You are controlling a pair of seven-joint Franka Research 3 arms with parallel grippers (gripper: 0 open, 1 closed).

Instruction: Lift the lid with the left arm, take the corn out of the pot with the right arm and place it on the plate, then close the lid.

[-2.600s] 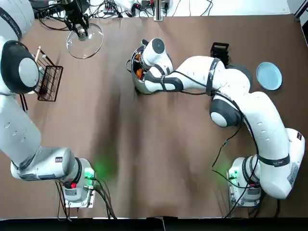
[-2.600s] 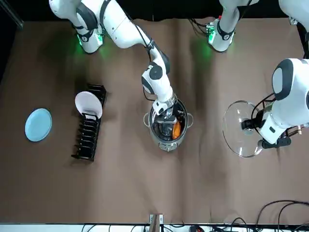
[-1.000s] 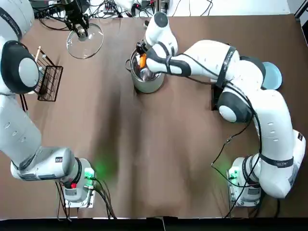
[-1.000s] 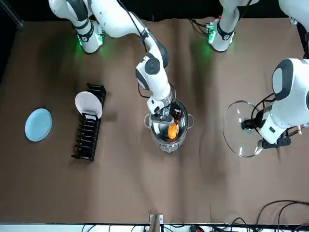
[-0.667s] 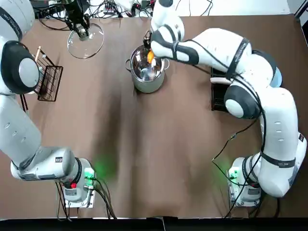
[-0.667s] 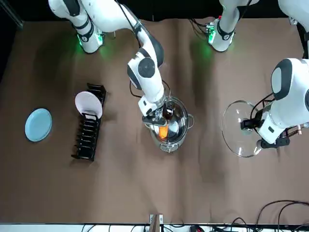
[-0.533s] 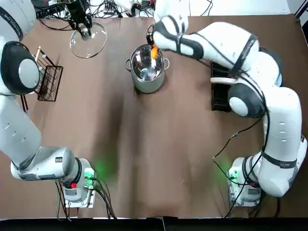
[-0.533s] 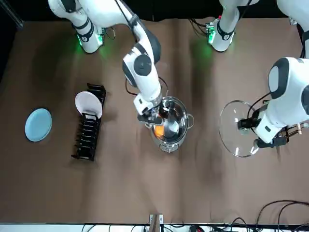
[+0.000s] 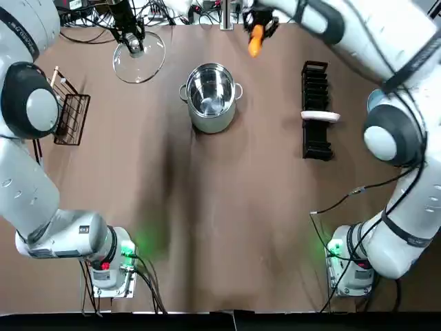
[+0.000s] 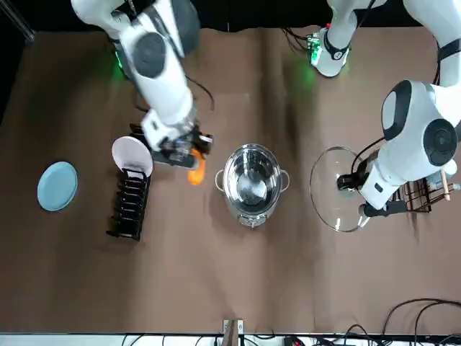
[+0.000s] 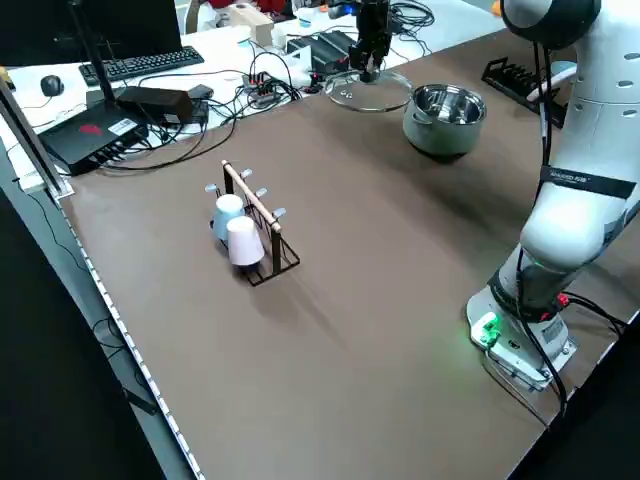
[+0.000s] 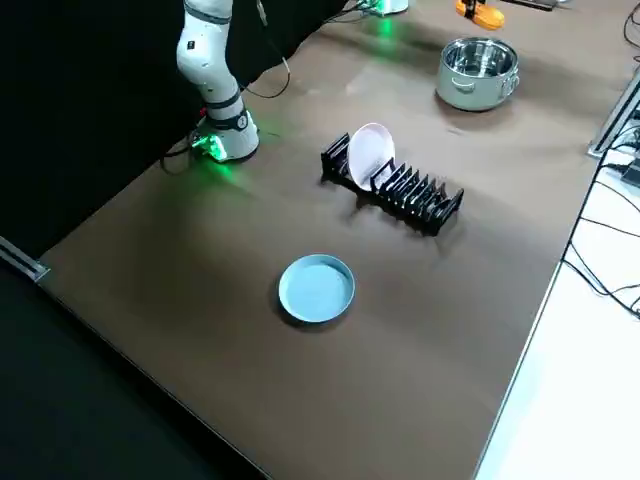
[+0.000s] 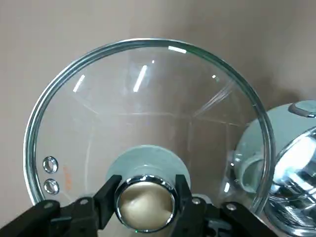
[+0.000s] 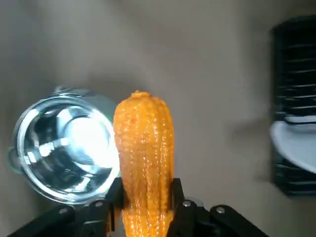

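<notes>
Orange corn (image 14: 143,148) clamped, right gripper (image 14: 145,195) cropped, plate (image 10: 57,185) half-hidden overhead

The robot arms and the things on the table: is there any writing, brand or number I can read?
No text can be read.
Left arm's dark band: print too small to read.
Right arm's dark band: the same.
Black box by the cables: a red mark, unreadable.
Corn, lid, pot: no lettering seen.

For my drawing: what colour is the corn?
The corn in the right gripper is orange-yellow; the right wrist view shows it best.
</notes>
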